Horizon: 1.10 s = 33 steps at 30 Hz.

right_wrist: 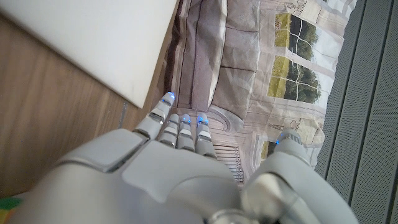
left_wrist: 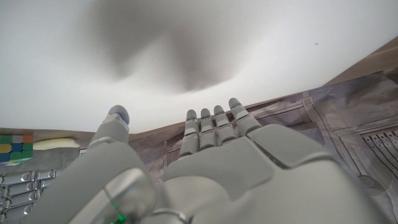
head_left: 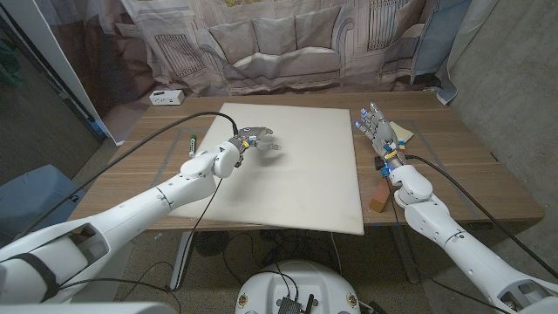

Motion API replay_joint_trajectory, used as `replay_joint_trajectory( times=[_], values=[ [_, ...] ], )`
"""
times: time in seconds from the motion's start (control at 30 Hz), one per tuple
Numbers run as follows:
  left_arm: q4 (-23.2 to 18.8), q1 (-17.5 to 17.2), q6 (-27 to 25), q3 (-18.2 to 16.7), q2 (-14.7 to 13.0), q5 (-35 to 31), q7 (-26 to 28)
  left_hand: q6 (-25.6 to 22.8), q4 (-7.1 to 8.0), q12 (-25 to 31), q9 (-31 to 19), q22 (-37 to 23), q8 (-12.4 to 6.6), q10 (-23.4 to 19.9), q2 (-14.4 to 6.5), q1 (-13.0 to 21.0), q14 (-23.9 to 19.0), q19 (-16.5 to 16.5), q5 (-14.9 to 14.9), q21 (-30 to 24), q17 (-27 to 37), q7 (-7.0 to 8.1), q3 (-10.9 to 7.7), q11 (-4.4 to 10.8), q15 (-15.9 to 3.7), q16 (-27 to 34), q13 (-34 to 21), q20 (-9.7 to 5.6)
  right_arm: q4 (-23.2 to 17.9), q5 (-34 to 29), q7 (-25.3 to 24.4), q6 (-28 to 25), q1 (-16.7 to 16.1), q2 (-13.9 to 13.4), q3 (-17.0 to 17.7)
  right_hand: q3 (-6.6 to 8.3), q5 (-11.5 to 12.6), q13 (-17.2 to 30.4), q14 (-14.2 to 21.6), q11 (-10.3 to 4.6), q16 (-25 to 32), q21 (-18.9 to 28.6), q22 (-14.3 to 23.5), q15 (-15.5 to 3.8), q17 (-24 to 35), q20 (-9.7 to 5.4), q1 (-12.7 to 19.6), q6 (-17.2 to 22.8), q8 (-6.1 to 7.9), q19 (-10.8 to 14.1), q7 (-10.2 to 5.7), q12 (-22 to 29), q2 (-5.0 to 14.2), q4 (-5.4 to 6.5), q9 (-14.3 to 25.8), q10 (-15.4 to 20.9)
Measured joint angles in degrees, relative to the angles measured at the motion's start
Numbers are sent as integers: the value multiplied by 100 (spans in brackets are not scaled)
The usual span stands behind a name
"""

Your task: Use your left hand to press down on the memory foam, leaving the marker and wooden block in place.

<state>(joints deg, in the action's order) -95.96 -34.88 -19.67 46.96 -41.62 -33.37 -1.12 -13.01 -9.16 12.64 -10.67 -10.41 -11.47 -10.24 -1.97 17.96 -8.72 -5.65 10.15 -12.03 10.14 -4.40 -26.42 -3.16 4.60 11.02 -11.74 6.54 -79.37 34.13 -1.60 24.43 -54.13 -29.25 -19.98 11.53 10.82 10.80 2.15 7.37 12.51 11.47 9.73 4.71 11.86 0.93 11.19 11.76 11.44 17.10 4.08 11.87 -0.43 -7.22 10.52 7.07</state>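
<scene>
White rectangular memory foam slab [head_left: 292,166] lies flat on the wooden tabletop [head_left: 471,166], covering most of its middle. Left robot hand [head_left: 258,139] sits over the foam's far-left part, fingers spread and slightly curled, holding nothing; contact with the foam cannot be told from the head view. Left wrist view: left robot hand [left_wrist: 205,168] with fingers [left_wrist: 214,124] extended toward the foam [left_wrist: 186,43], a dark shadow on the foam surface ahead of them. Green-capped marker [head_left: 191,139] lies on the tabletop just beside the foam's left edge, apart from the left robot hand. Small brown wooden block [head_left: 379,203] stands on the tabletop just beside the foam's right edge, near its front corner. Right robot hand [head_left: 377,129] stands upright beside the foam's right edge, fingers apart, empty. Right wrist view: right robot hand [right_wrist: 180,168] near the foam's corner [right_wrist: 106,43]. White box [head_left: 166,96] beyond the foam's far-left corner.
</scene>
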Motion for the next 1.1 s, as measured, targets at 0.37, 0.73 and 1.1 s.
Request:
replay_joint_trajectory(
  times=[0.37,0.73,1.1],
  values=[
    [-207,-177,61,-196,-57,4,285,158,0,35,0,0,68,-93,31,31,-61,-19,0,0,0,92,0,50,-62,0,0,-18,-37,11,-2,29,-51,-12,24,0,0,0,0,0,0,0,0,0,0,0,0,0,0,0,0,0,0,0,0,0],
    [-405,-438,139,-481,-102,195,605,121,25,35,0,0,68,-186,31,31,-162,-67,0,0,0,56,25,19,-81,0,0,-26,-65,37,13,80,-96,-19,46,-22,0,-1,10,30,0,0,0,10,0,0,24,302,45,-1,76,-22,24,-22,0,32],
    [-573,-707,291,-802,-156,494,994,83,25,69,0,0,39,-238,31,31,-225,-125,0,0,-1,19,25,-34,-20,0,0,-22,-119,37,3,125,-150,-24,71,-22,0,-1,42,10,0,0,0,-21,0,0,38,246,20,-1,19,-22,38,-22,0,51]
  ],
)
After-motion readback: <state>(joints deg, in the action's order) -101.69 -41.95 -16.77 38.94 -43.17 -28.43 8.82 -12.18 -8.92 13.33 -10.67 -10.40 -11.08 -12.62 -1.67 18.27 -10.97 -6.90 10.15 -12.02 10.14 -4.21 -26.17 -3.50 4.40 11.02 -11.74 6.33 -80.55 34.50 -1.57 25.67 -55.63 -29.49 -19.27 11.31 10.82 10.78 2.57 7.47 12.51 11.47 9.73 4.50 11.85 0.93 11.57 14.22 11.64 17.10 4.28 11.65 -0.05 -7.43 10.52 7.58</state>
